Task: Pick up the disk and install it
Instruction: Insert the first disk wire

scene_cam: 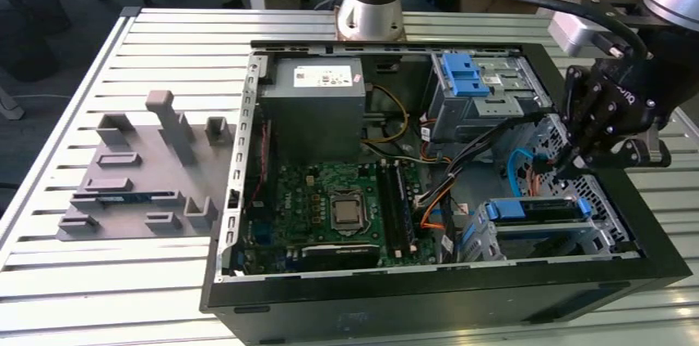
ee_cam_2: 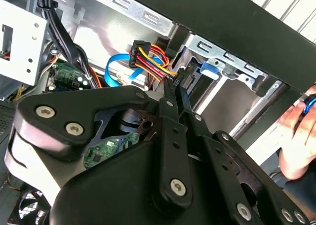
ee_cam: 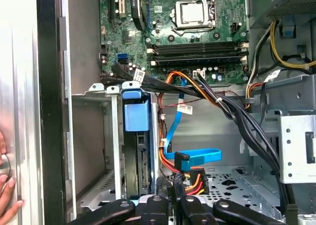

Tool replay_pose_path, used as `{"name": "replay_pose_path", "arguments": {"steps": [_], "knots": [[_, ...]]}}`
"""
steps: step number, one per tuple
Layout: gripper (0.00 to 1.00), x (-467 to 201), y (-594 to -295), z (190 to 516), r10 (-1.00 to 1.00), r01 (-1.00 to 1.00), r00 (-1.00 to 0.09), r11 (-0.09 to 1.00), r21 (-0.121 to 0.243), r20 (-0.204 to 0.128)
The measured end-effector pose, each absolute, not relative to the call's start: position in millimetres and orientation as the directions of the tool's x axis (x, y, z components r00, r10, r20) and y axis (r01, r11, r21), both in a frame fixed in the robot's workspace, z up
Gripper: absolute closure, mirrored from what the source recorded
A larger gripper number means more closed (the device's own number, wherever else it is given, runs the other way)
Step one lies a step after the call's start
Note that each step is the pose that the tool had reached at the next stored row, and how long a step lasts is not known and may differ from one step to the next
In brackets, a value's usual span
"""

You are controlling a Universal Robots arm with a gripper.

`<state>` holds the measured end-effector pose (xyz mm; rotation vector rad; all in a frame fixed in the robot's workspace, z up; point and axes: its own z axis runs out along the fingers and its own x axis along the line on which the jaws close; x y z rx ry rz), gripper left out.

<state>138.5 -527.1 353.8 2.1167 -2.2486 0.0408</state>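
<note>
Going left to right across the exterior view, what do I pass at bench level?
Grey fixture plate → motherboard → orange cable → disk in its cage → gripper, inside the case's right side in the exterior view.

A big table (scene_cam: 65, 117) made of long silver strips holds everything. An open black computer case (scene_cam: 437, 297) lies on it, right under the gripper (scene_cam: 568, 168). A flat grey tray (scene_cam: 137, 178) with little blocks sticking up lies far from the gripper, past the case.
</note>
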Motion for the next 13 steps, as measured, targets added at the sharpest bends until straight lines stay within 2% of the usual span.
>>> {"name": "replay_pose_path", "arguments": {"steps": [13], "knots": [[0.84,132.8,-540.0,352.9,-0.998,-0.999,-0.046,0.047,0.016,0.043]]}}
